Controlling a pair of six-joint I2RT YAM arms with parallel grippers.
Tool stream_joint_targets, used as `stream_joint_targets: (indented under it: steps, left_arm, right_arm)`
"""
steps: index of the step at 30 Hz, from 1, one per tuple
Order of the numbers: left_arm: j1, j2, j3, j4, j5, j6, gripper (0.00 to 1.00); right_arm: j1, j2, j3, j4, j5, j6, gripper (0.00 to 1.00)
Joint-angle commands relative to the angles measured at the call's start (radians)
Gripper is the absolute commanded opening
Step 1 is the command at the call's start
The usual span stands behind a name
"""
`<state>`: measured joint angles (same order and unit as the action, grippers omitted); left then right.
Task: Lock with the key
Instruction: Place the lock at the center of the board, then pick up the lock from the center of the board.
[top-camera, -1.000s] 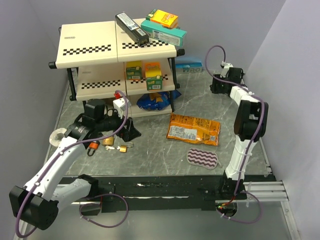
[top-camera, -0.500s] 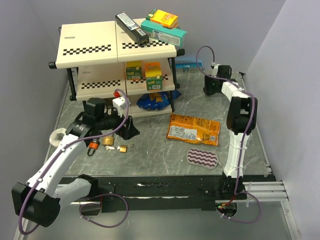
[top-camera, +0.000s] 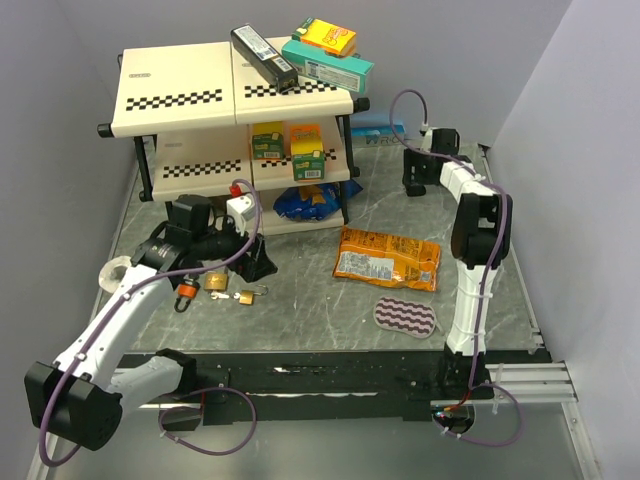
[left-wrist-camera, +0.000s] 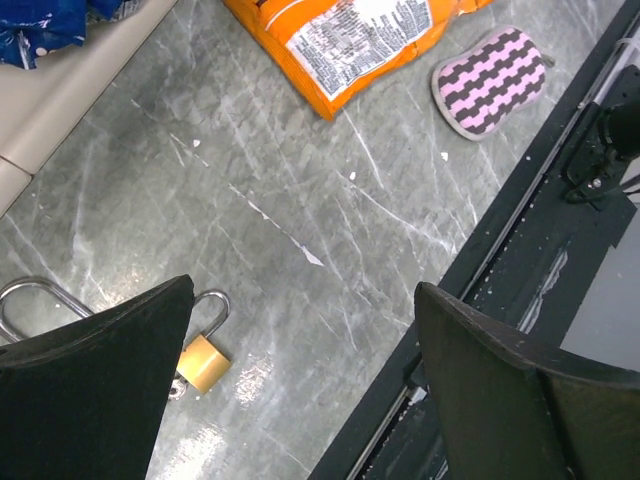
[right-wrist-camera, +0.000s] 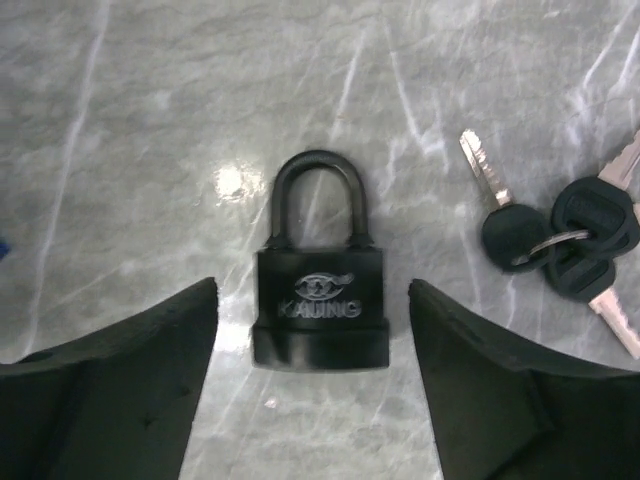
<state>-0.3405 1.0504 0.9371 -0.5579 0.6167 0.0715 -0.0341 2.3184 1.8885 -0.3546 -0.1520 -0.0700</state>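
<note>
right fingers (right-wrist-camera: 110, 390), left fingers (left-wrist-camera: 90, 400) spread, empty; padlock (right-wrist-camera: 320, 300) below right; shelf (top-camera: 190, 100) holds, apparently, cartons (top-camera: 288, 140).

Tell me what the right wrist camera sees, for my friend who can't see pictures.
A black padlock lies flat on the grey marble-patterned table, framed between the wide-open jaws of the right gripper. A bunch of black-headed keys lies on the table just to the right of it, not touching it.
</note>
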Motion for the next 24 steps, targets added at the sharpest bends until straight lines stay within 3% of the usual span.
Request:
stream_joint_targets:
  steps: [1,7,11,19,24]
  left_arm:
    - [0.012,-0.009,0.057,-0.022,0.044,0.037,0.96]
    - [0.032,-0.004,0.1,-0.172,0.09,0.147,0.96]
    - [0.044,-0.018,0.121,-0.299,0.114,0.273,0.96]
    - [0.052,-0.035,0.082,-0.503,-0.011,0.61,0.96]
    - [0.052,0.034,0.019,-0.53,-0.126,0.832,0.98]
  right_arm:
    - [0.0,-0.155,-0.051,0.032,-0.046,0.021,0.85]
    - [-0.009,-0.362,-0.184,0.04,-0.129,0.019,0.9]
    - [-0.016,-0.6,-0.346,0.06,-0.208,-0.013,0.92]
    - [-0.016,-0.99,-0.655,-0.058,-0.448,-0.092,0.95]
    - [-0.015,-1.174,-0.762,-0.155,-0.543,-0.154,0.96]
